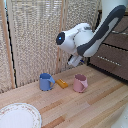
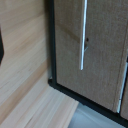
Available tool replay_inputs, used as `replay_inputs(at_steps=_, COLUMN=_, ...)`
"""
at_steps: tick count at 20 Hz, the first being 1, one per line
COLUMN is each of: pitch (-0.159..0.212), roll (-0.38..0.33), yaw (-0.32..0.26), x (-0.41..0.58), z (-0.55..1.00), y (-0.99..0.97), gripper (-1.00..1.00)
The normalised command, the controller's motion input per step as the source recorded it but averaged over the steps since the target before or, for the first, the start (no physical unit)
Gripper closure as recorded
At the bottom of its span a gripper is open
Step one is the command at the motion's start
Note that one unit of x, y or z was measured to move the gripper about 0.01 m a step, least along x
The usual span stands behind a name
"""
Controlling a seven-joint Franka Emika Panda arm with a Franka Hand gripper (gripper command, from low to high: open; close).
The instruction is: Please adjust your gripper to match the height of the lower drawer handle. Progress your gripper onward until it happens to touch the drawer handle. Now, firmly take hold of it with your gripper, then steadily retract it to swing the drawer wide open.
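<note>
The gripper (image 1: 75,60) hangs below the white arm's bent wrist, above the wooden desk (image 1: 85,105) and in front of a woven folding screen (image 1: 35,35); its fingers are spread, though in the exterior view they are a small blur and in the wrist view only a dark sliver shows at one edge. The lower drawer handle (image 1: 107,59) lies apart from the gripper, toward the exterior view's right, with open air between them. In the wrist view the handle (image 2: 83,35) appears as a slim silver bar standing off the dark brown drawer (image 2: 95,55), untouched, with the drawer's dark frame edge meeting the light wood beside it. A pale strip shows in the gap beside the neighbouring front. On the desk below the gripper sit a blue mug (image 1: 46,82), a small orange block (image 1: 62,83) and a pink mug (image 1: 80,83), close together; a patterned plate (image 1: 19,116) lies nearer the camera.
</note>
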Motion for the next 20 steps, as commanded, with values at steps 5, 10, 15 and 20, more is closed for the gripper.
replay_inputs(at_steps=5, pitch=0.000, roll=-0.204, yaw=0.112, x=-0.183, z=-0.11, y=-0.59, gripper=-1.00)
replay_inputs(at_steps=10, pitch=0.000, roll=-0.153, yaw=0.117, x=-0.138, z=-0.27, y=-0.66, gripper=-1.00)
replay_inputs(at_steps=15, pitch=-0.006, roll=-0.153, yaw=0.129, x=-0.106, z=-0.28, y=-0.65, gripper=-1.00)
replay_inputs(at_steps=20, pitch=-0.045, roll=-0.181, yaw=0.136, x=-0.083, z=-0.20, y=-0.58, gripper=-1.00)
